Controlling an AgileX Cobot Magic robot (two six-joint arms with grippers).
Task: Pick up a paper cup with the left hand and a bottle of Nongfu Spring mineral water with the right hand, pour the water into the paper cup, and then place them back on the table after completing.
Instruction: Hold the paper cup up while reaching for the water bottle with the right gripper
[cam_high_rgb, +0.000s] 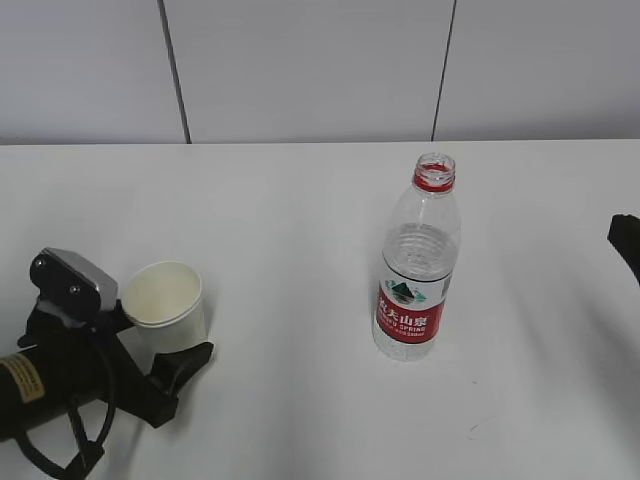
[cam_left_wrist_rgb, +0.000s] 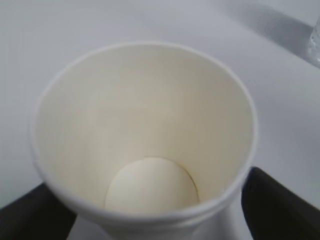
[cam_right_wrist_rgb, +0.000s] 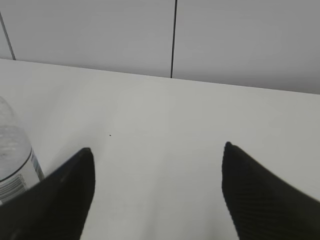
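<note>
Paper cup upright near the left edge of the surface, empty, between the left hand fingers. Open bottle standing alone, mid-surface. Right hand fingers spread wide, holding nothing, bottle just beside.

On the desk, the paper cup stands upright at the near left, sitting between the fingers of the left tool, one on either side of it. The bottle stands upright right of centre, well apart from the cup and a little farther back. The right tool is at the desk's right edge, the bottle just to its left. A wall rises behind the desk.
</note>
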